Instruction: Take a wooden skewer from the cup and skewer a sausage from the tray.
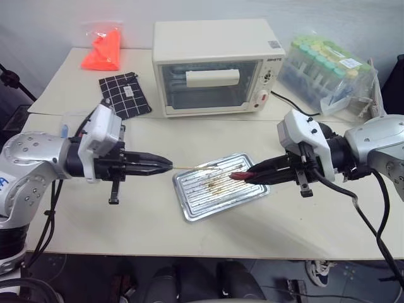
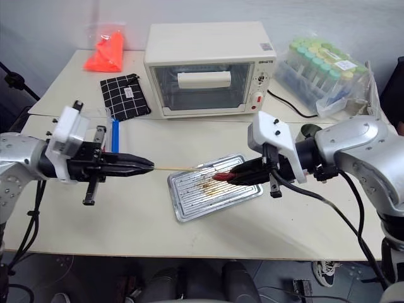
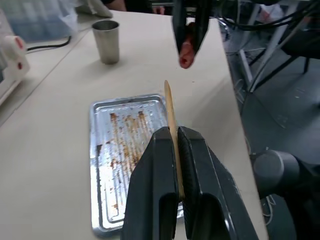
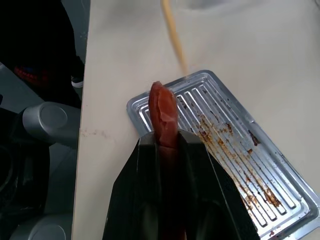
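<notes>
Both pincers hang above the surface [image 1: 145,221], tips facing over the tray [image 1: 218,199]. Left pincer [image 1: 165,165] is clamped on the wooden skewer [image 1: 199,166]; right pincer [image 1: 247,177] grips the sausage [image 1: 239,175], just clear of the skewer's point. Behind the right pincer stands the cup [image 3: 106,41], near the surface's edge.

I count two claws of mine: the left claw [image 1: 165,165] and the right claw [image 1: 243,177]. I see one wooden skewer [image 1: 196,166], one sausage [image 4: 163,114], one tray [image 1: 196,203] and one cup [image 3: 106,41]. On the desk [image 1: 151,221] stand one toaster oven [image 1: 214,66], one black checked pouch [image 1: 124,94], one orange bag [image 1: 103,47] and one clear box of green-capped tubes [image 1: 328,72].
</notes>
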{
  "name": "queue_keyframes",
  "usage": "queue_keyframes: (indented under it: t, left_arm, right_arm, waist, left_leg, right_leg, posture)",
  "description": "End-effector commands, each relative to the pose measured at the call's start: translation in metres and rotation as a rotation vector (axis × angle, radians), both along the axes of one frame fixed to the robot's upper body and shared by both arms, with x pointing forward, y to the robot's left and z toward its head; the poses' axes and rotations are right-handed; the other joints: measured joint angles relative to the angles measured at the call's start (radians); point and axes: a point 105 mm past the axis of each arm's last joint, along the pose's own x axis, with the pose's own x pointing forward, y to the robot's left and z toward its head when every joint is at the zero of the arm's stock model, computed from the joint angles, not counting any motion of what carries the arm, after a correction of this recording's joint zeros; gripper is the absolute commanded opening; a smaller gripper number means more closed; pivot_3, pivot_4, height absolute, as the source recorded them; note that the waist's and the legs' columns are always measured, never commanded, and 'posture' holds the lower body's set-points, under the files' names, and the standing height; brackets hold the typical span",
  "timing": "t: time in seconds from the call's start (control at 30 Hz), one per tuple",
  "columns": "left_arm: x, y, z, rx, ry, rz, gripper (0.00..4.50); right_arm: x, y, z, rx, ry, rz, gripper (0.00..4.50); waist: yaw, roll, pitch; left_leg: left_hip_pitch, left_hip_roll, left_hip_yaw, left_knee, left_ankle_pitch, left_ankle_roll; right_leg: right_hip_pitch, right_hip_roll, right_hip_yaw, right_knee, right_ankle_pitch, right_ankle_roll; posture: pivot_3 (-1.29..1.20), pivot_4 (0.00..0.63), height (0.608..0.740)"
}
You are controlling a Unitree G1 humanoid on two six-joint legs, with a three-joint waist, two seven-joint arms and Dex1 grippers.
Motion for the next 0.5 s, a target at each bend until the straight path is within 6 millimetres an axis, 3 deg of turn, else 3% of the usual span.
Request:
queue_keyframes:
  t: [0.03, 0.5]
  left_arm:
    - [-0.0007, -0.0071, 0.0083, -0.011, -0.038, -0.043, 0.00]
    - [-0.0002, -0.0038, 0.0118, -0.008, -0.061, -0.040, 0.00]
  right_arm:
    - [-0.0009, -0.0008, 0.0077, -0.014, -0.047, 0.000, 0.34]
    - [-0.0027, -0.0088, 0.0024, -0.028, -0.054, -0.027, 0.34]
  waist:
    - [0.001, 0.000, 0.000]
    - [0.002, 0.000, 0.000]
  left_leg:
    - [0.000, 0.000, 0.000, 0.000, 0.000, 0.000]
    - [0.000, 0.000, 0.000, 0.001, 0.000, 0.000]
  right_leg:
    - [0.000, 0.000, 0.000, 0.000, 0.000, 0.000]
    - [0.000, 0.000, 0.000, 0.001, 0.000, 0.000]
  posture:
    - [0.00, 0.150, 0.740]
    - [0.00, 0.150, 0.740]
